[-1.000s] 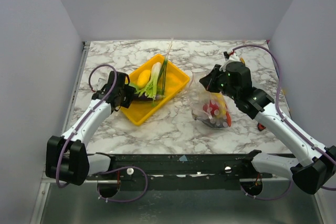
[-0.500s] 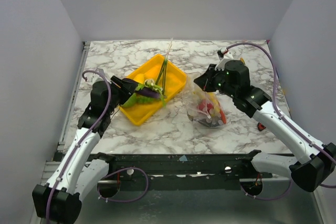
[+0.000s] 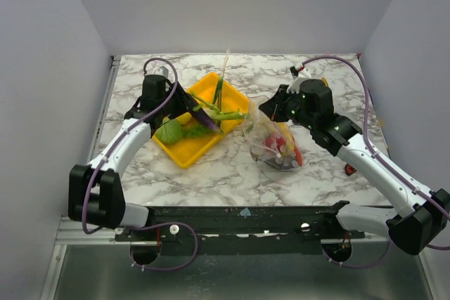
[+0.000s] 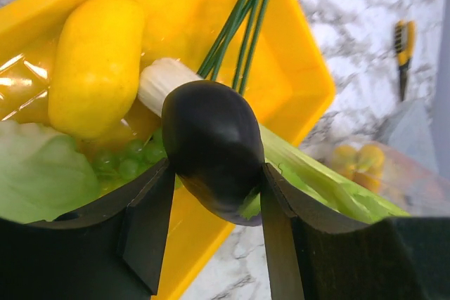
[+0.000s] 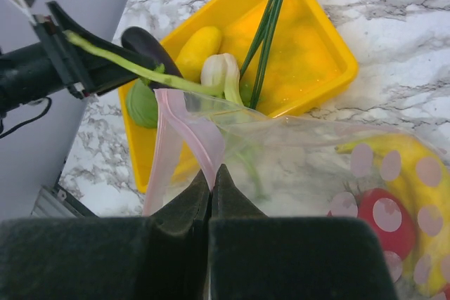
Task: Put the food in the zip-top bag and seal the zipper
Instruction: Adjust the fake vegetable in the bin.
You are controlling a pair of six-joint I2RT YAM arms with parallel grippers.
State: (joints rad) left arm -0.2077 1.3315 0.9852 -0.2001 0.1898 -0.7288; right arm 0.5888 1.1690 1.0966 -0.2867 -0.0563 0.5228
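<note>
Here the left pincer [image 4: 211, 198], half spread, clamps a dark eggplant [image 4: 211, 138] above the yellow tray [image 3: 184, 154]; leek stalks [image 4: 309, 173] cross beneath toward the zip-top bag [image 3: 271, 131]. The right pincer [image 5: 211, 186] pinches its pink zipper [image 5: 200, 138], the bag lying on the surface [image 3: 232, 170] beside the tray.

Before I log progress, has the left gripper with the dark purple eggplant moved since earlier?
Yes: the left gripper moved right, from the yellow plastic tray's left rim to over it.
</note>
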